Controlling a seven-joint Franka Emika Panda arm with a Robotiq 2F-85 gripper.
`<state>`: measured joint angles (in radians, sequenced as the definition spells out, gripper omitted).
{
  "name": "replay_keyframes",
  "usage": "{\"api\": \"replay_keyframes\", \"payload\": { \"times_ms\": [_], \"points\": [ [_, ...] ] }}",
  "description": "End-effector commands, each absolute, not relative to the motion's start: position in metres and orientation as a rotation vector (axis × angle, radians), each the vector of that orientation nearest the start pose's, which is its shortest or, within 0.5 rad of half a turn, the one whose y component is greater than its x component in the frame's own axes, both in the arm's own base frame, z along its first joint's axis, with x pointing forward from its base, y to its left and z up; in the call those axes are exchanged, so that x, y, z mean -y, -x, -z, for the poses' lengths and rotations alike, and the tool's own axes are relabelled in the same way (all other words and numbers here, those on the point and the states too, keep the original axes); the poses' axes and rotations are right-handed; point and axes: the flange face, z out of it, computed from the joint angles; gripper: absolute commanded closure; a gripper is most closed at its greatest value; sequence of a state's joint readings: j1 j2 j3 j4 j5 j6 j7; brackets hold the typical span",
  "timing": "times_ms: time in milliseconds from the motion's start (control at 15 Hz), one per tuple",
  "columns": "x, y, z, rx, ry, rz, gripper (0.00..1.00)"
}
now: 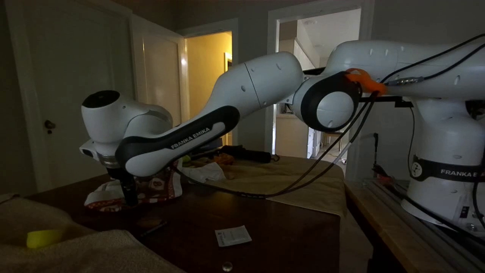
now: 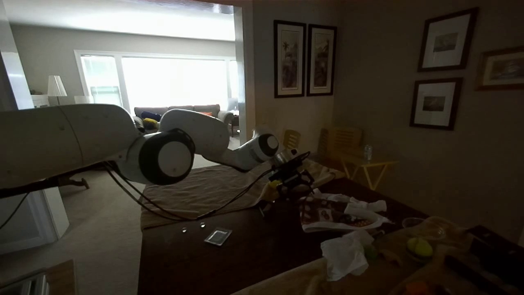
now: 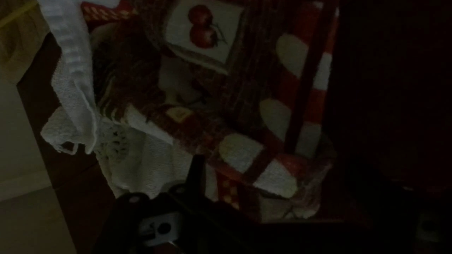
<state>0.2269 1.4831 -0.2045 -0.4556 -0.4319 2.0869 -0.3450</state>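
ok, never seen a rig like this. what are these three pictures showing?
That's a single white robot arm with pinching jaws at its end. Two pictures are taken from different spots outside it; the dark close-up is shot from the arm itself, near the jaws. On the dark table lie a rumpled red-and-white patterned towel, tan cloths, a crumpled white sheet and a flat packet. The jaws stand open by the towel, and nothing appears held; it's too dark to tell whether they touch it.

Printed dish towel [image 3: 229,106]: matt cloth, rough terry look. Tabletop [image 1: 295,231]: wood, smooth, slight gloss. Arm casing [image 1: 271,81]: smooth, satin, plastic-looking. Tan cloth [image 1: 312,194]: matt, napped.
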Motion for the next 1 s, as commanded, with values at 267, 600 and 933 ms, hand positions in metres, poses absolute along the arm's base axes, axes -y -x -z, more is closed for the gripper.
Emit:
{"api": "replay_keyframes", "payload": {
  "times_ms": [267, 600, 933],
  "points": [
    [-0.100, -0.806, -0.120, -1.009, -2.373, -0.072, 0.00],
    [-0.092, -0.804, -0.111, -1.059, -2.356, -0.030, 0.06],
    [-0.086, -0.806, -0.114, -1.069, -2.337, -0.024, 0.45]
  ]
}}
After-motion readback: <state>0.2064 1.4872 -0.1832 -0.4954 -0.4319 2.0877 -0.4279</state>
